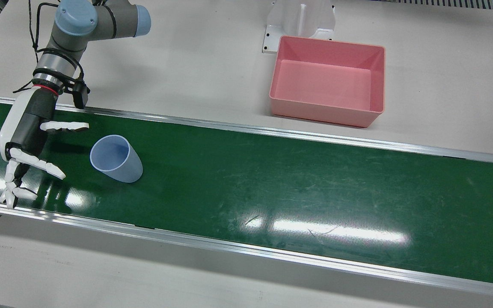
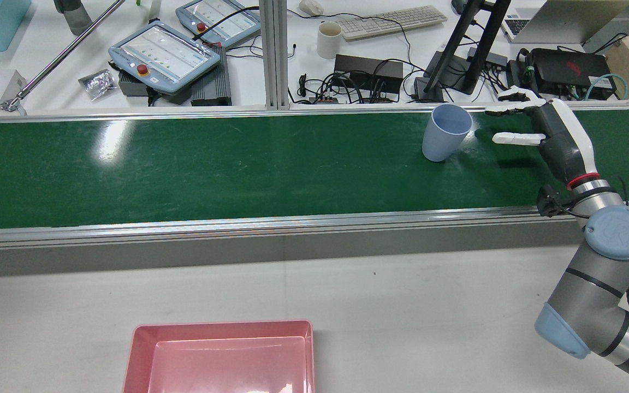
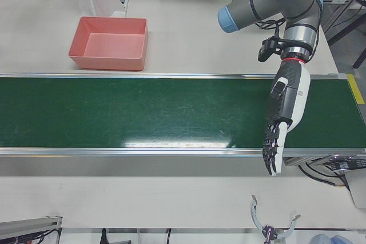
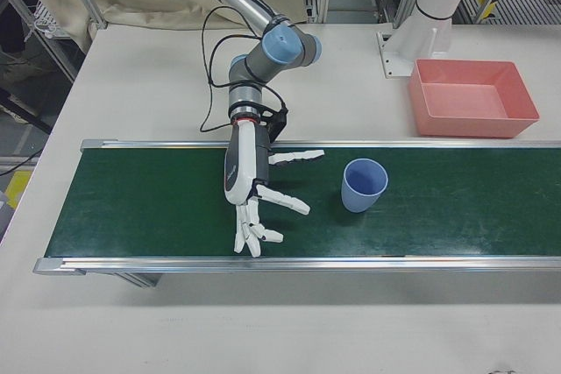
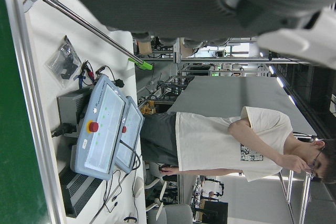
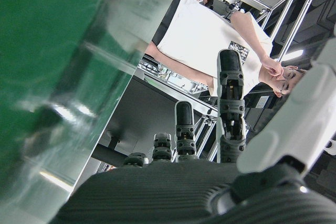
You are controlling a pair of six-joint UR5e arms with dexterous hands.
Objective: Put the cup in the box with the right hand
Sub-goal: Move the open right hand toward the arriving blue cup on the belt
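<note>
— Cup point(image 1: 116, 158)? 
— Upright on green belt point(image 1: 272, 179), well apart from pink box point(image 1: 330, 81).
— Right hand point(image 1: 26, 141)? 
— Beside cup, fingers spread wide, empty. 
— Left hand point(image 3: 285, 107)? 
— Straight, holding nothing. 
— Writing? 
— "WANEED" partly readable on arm point(image 2: 598, 305).

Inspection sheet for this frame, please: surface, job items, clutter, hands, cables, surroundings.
Surface: green belt, scuffed and glaring, between white table strips.
Job's things: blue cup upright on the belt, untouched; pink box empty on the white table, off the belt.
Clutter: nothing seen on the belt.
Hands: right hand open beside the cup, apart from it; left hand open over the belt's other end, holding nothing.
Cables: black cable runs along the right arm.
Surroundings: teach pendants, keyboard, mug on the far bench; a person stands beyond it.
</note>
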